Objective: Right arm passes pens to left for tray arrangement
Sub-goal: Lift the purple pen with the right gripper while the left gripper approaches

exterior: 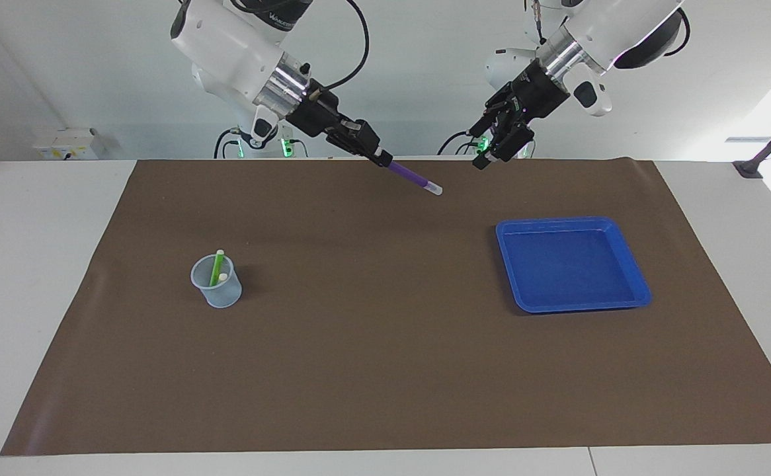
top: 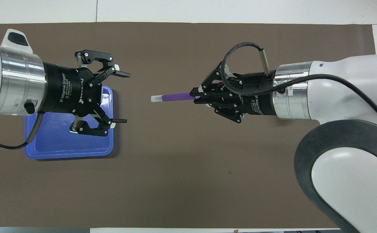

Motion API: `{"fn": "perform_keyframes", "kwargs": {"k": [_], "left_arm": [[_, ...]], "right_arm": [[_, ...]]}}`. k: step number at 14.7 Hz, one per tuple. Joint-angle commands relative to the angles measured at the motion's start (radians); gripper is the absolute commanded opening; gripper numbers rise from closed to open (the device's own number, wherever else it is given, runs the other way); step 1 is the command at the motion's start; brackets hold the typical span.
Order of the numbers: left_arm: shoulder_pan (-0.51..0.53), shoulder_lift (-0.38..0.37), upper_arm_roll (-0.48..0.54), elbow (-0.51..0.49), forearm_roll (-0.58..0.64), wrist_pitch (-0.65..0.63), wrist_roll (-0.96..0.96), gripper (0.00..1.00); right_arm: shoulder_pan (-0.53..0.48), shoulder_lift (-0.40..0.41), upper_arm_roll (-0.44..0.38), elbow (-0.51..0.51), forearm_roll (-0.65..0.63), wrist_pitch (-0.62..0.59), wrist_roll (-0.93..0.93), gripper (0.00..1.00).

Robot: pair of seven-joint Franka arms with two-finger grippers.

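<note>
Purple pen (top: 175, 96) | tilted down, whitish tip toward open left hand (top: 123, 97) | right hand (top: 197, 95) grips it

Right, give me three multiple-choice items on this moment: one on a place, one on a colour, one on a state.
1. Where is the green pen?
A. in the cup
B. in the tray
C. loose on the mat

2. What colour is the pen in the right claw?
A. yellow
B. purple
C. green

3. How is the left claw?
A. shut on a pen
B. open, holding nothing
C. resting in the tray

Key: 1 A, it stands in the cup. 2 B, a purple barrel sticks out of the shut claw. 3 B, its fingers are spread apart in the air, nothing between them.
</note>
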Motion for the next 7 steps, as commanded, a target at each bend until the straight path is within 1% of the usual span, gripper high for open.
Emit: {"fn": "perform_keyframes", "kwargs": {"k": [1,3,7], "left_arm": [[-0.02,0.005,0.001,-0.03,-0.033,0.073,-0.145,1.0],[-0.046,0.005,0.0,-0.058,-0.034,0.137,-0.19,1.0],[-0.118,0.003,0.003,-0.101,-0.03,0.207,-0.207,1.0]], "right_arm": [[0.009,0.017,-0.001,0.022,0.05,0.013,0.027,0.0],[0.024,0.019,0.001,0.025,0.049,0.021,0.054,0.0],[0.044,0.019,0.001,0.035,0.047,0.037,0.076,0.0]]}}
